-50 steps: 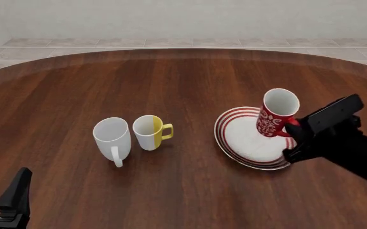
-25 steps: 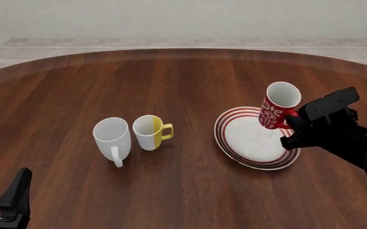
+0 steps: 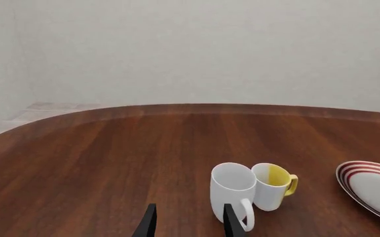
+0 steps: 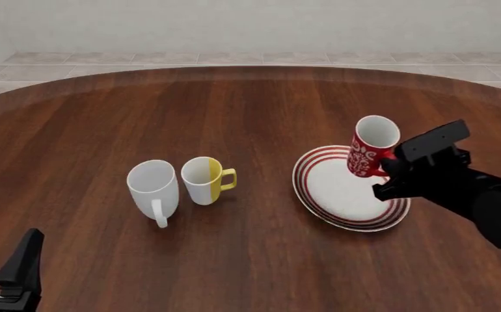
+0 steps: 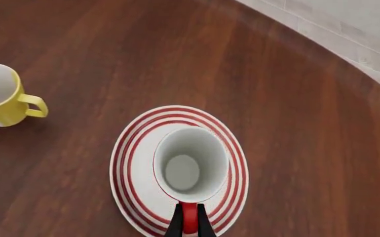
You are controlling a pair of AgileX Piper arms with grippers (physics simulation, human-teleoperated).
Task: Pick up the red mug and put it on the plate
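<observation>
Red patterned mug (image 4: 371,153), ringed round plate (image 4: 341,195)

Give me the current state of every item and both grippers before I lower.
red mug: upright, gripped by its handle, over the plate.
plate: flat on the table, nothing resting on it yet.
white mug: upright, untouched.
yellow and white mug: upright, beside the white mug.
right gripper: shut on the mug's handle.
left gripper: open, holding nothing.
</observation>
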